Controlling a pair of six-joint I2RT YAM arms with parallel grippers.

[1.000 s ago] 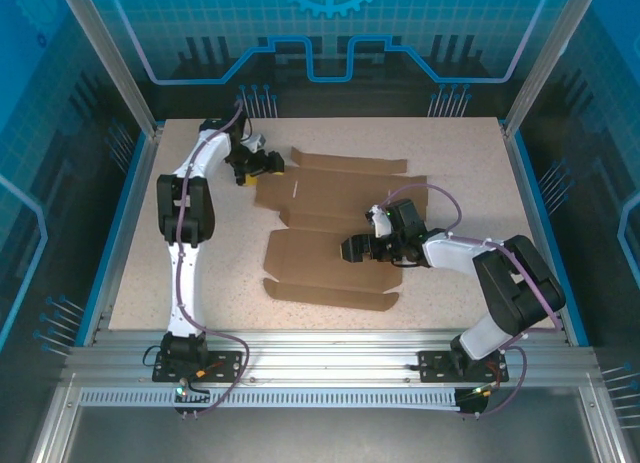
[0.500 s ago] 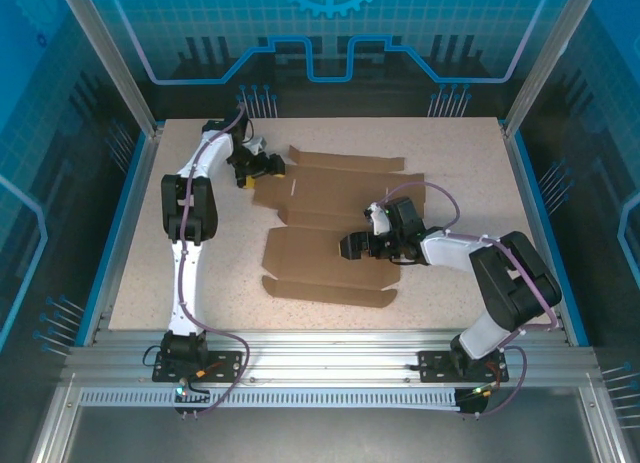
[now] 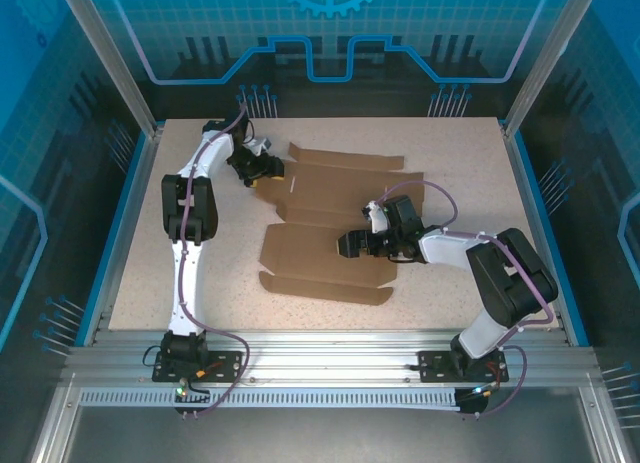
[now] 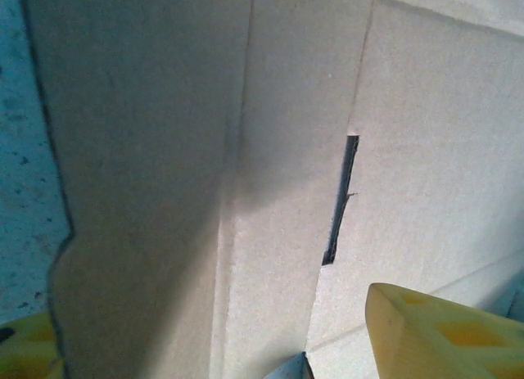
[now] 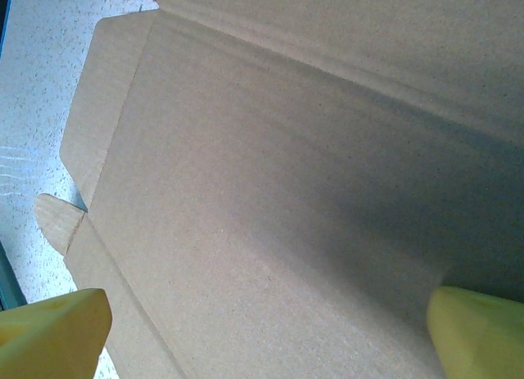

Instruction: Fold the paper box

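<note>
The paper box (image 3: pixel 300 253) lies unfolded mid-desk (image 3: pixel 460 163), the right pincer (image 3: pixel 345 245) spread wide just above its near panel, the left pincer (image 3: pixel 268 174), fingers apart, straddling its far-left edge beside a slot (image 4: pixel 340 199).

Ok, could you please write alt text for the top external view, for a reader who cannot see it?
Seen from above, the paper box lies unfolded on a speckled table. The left claw is at its far left corner; the right claw, open, is over its near panel.
</note>
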